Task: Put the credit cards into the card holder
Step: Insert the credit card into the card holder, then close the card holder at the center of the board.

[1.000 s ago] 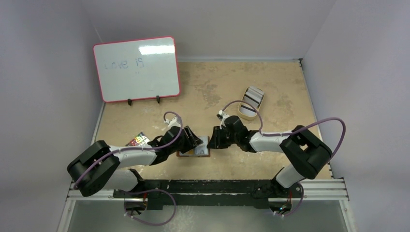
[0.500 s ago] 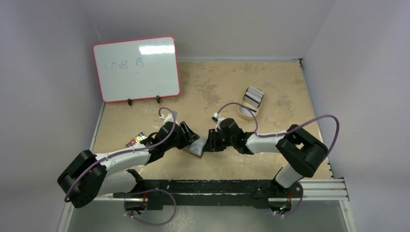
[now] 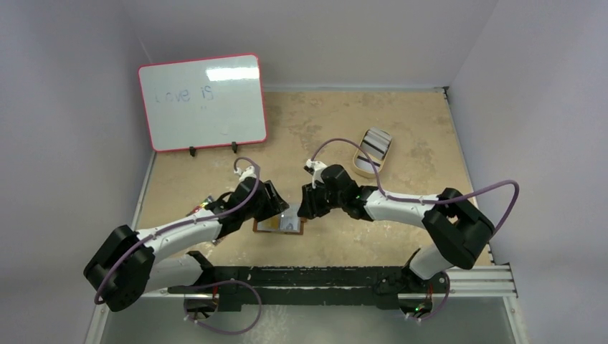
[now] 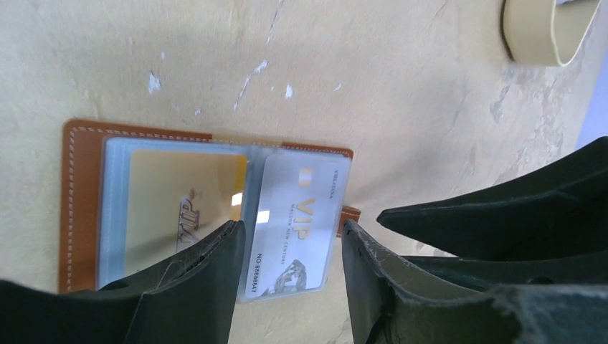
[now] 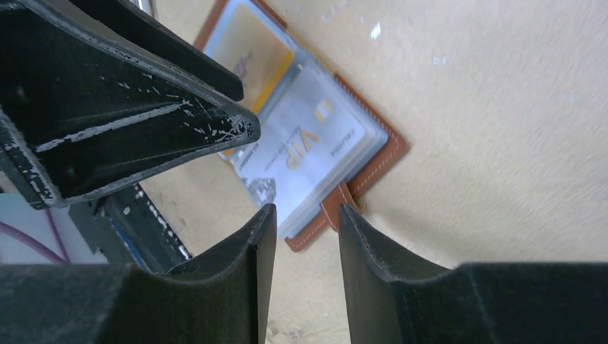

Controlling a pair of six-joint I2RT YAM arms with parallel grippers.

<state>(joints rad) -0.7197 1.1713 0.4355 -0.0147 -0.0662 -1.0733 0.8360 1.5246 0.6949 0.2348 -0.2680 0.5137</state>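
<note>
The left gripper (image 4: 290, 229) hovers spread and empty over the card holder (image 4: 82, 143), which lies open on the table (image 4: 358, 72) with two credit cards (image 4: 172, 208) sleeved. It looks like light, floppy leather, likely best pinched at its edge. The right gripper (image 5: 307, 211) gapes empty too.

The white-and-black left arm (image 3: 179, 233) and right arm (image 3: 401, 208) reach inward, wrists close together. The black-fingered left gripper (image 4: 292, 229) and right gripper (image 5: 306, 211) both point down, jaws parted, gripping nothing.

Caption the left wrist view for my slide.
Open card holder holds gold card and silver card; left tool hovers open.
</note>
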